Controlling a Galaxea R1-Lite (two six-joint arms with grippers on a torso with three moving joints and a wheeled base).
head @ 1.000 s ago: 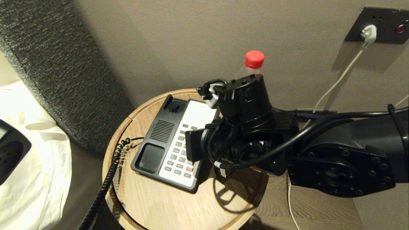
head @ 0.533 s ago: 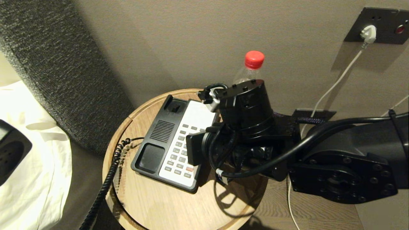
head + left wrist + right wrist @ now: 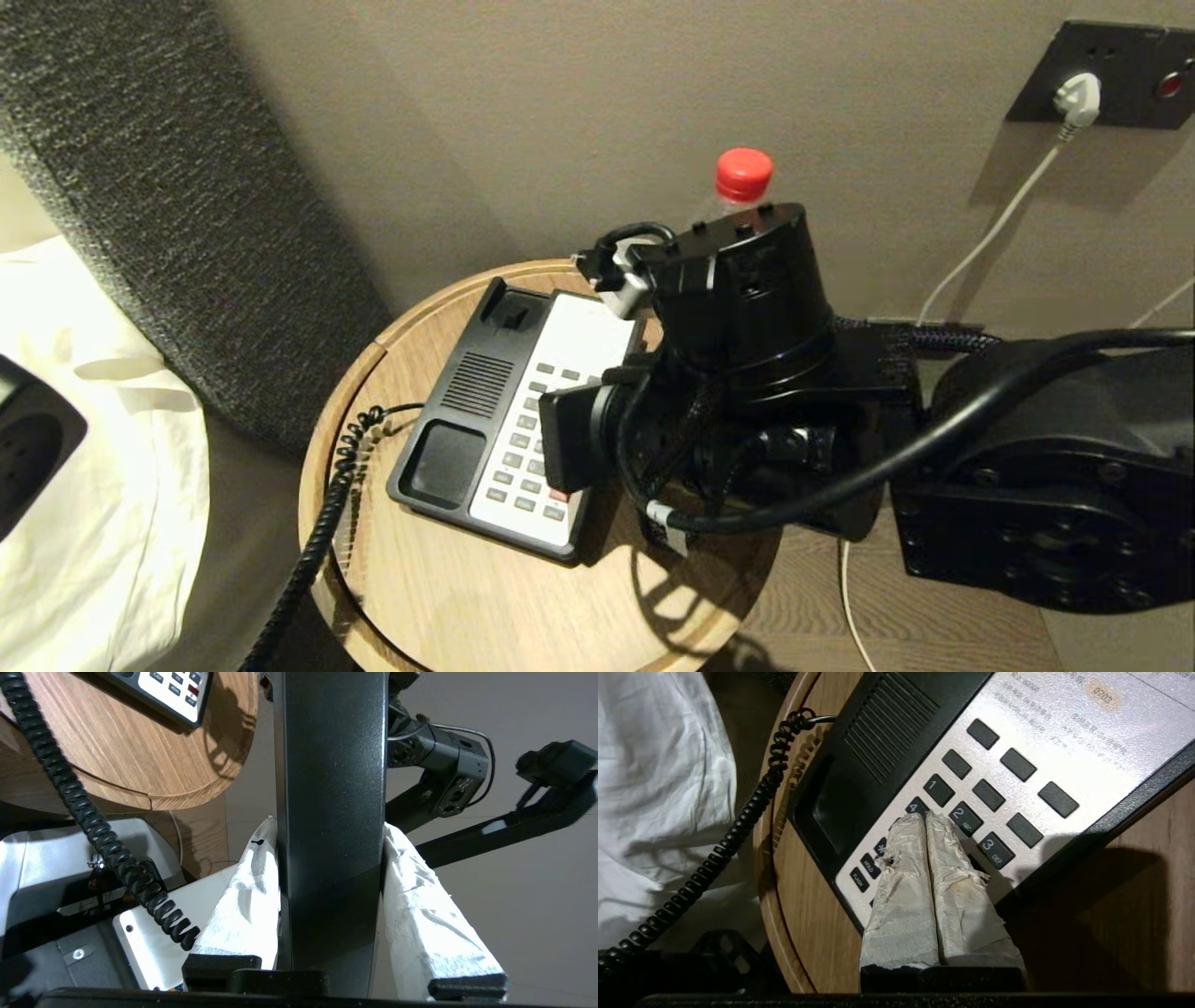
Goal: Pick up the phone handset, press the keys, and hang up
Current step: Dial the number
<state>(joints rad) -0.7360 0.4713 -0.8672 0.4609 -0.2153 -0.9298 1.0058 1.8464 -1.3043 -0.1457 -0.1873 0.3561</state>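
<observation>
Right hand has its taped fingers pinched together, holding nothing, tips just above the keypad right over the 4/5 keys. It's the key-pressing step. To do it well: come straight down with the joined tips centred on one key, since they're broad enough to catch a neighbour, then lift clear before shifting.

Left hand is clamped on the phone handset, held off to the side, away from the surface and out of the head view. Its coiled cord runs from the phone base over the edge of the round wooden surface.

Cradle on the base is vacant and unobstructed for hanging up. Red-capped bottle stands behind the right arm, close enough to bump on retreat. White bedding lies to the left, and a wall socket with white plug sits upper right. The cord could drag the base if the handset is pulled away.
</observation>
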